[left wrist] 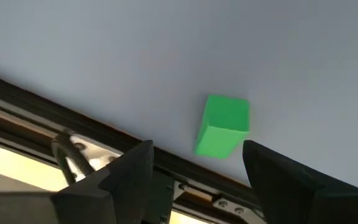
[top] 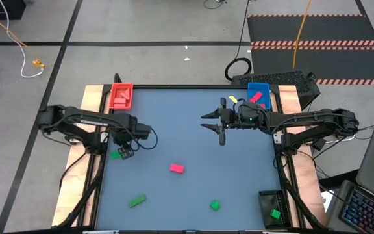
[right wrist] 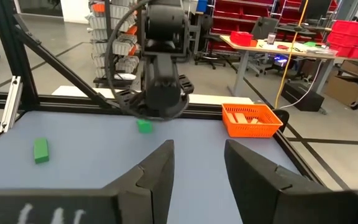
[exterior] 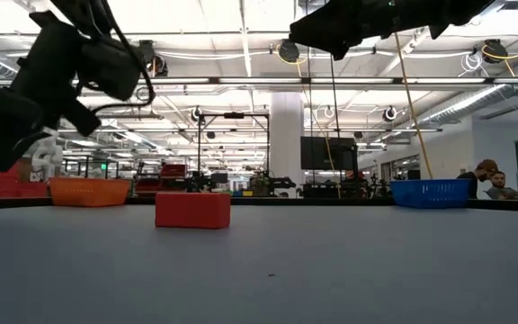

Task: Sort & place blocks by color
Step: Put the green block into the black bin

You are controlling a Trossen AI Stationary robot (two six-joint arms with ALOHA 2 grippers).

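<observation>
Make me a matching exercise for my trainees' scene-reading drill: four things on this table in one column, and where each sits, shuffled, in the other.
Things:
1. pink block
2. red tray
3. blue tray
4. dark tray

Places:
A. far corner on the left arm's side
B. near corner on the right arm's side
C. open table, about midway between the arms
D. far corner on the right arm's side

Pairs: 1-C, 2-A, 3-D, 4-B
</observation>
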